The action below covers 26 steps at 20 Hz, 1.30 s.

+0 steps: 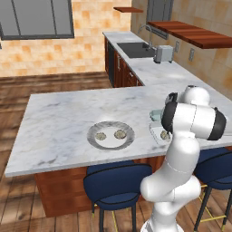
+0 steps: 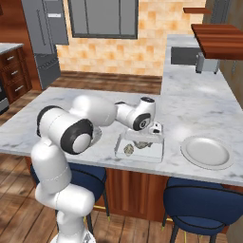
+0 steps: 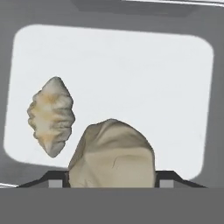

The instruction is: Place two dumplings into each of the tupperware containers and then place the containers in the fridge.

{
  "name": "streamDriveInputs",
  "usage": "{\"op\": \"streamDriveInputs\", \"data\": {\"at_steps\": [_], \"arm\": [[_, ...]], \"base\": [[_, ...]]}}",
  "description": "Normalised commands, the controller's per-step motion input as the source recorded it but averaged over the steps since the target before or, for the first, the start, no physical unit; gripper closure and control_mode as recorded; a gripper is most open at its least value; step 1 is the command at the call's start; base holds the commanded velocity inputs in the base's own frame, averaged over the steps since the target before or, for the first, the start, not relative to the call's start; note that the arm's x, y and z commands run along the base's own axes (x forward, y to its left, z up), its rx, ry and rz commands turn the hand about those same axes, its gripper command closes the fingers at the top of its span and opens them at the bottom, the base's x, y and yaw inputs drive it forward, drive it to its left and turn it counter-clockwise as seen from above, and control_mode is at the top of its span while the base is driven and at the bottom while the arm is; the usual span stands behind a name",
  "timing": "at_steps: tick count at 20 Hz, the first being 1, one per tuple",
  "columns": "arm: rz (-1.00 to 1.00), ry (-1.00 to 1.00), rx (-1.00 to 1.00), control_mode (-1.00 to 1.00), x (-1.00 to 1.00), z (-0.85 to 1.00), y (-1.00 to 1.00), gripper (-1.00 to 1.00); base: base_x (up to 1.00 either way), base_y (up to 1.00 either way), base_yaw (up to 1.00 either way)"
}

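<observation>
My gripper (image 3: pixel 112 179) hangs low over the see-through grey tupperware container (image 2: pixel 156 153), shut on a beige dumpling (image 3: pixel 111 151) that fills the space between its two tips. A second dumpling (image 3: pixel 50 116) lies on the container's floor to the left of the held one, also seen as dumpling (image 2: pixel 128 150). In the left base view this container (image 1: pixel 156 133) sits at the counter's front edge, partly behind my arm, with the pale blue-green container (image 1: pixel 156 115) just beyond it. Two more dumplings (image 1: pixel 119 134) rest on a round grey plate (image 1: pixel 96 140). The fridge (image 2: pixel 45 47) stands far off at the upper left.
An empty round plate (image 2: pixel 206 152) lies right of the container near the counter edge. Blue stools (image 1: pixel 118 183) stand below the counter. A sink (image 1: pixel 133 49) and toaster (image 1: pixel 163 53) sit on the back counter, under a wooden shelf (image 1: pixel 190 32).
</observation>
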Motion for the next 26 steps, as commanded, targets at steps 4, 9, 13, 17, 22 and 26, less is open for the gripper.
{"op": "streamDriveInputs", "data": {"at_steps": [4, 9, 13, 17, 22, 26], "arm": [[0.05, -0.02, 0.03, -1.00, 0.04, -0.22, -0.16, 1.00], [0.03, -0.03, 0.02, -1.00, 0.06, -0.21, -0.12, 1.00], [0.00, -0.02, 0.00, -1.00, 0.07, -0.28, 0.00, 1.00], [0.00, -0.03, 0.00, -1.00, 0.19, -0.15, 0.00, 1.00], [0.00, -0.05, 0.00, -1.00, 0.22, -0.04, 0.00, 1.00], [0.00, -0.01, 0.00, -1.00, 0.17, -0.06, 0.00, -1.00]], "base": [[0.00, 0.00, 0.00], [0.00, 0.00, 0.00], [0.00, 0.00, 0.00], [0.00, 0.00, 0.00], [0.00, 0.00, 0.00], [0.00, 0.00, 0.00]]}}
